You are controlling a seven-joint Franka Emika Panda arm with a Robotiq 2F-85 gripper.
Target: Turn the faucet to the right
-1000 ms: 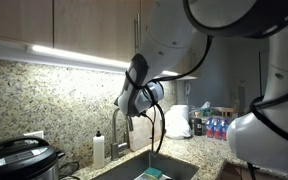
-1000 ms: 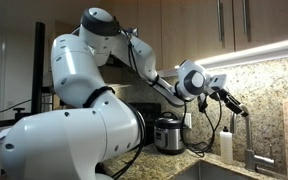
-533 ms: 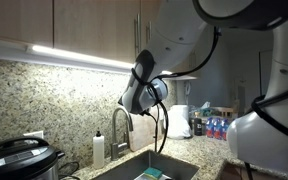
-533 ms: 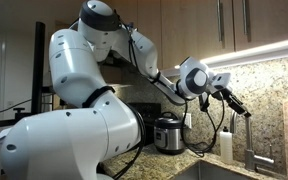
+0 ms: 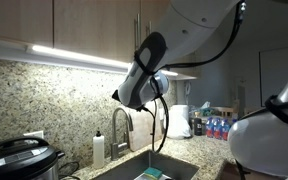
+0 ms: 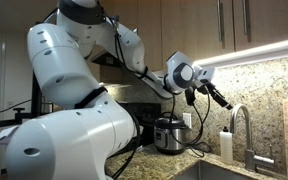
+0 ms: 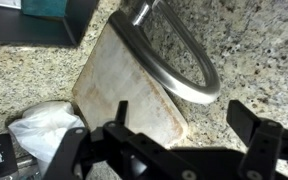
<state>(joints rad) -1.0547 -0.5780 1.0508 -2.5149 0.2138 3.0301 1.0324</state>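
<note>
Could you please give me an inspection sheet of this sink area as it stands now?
Surface: speckled granite counter around a sink.
Job's things: faucet upright with an arched spout, nothing touching it.
Clutter: soap bottle, cooker, bottles, pale board, white crumpled wad.
Grippers: pincer open, above the faucet and apart from it.
Cables: black cables hang from the wrist.
Surroundings: wooden cabinets with a light strip beneath.
</note>
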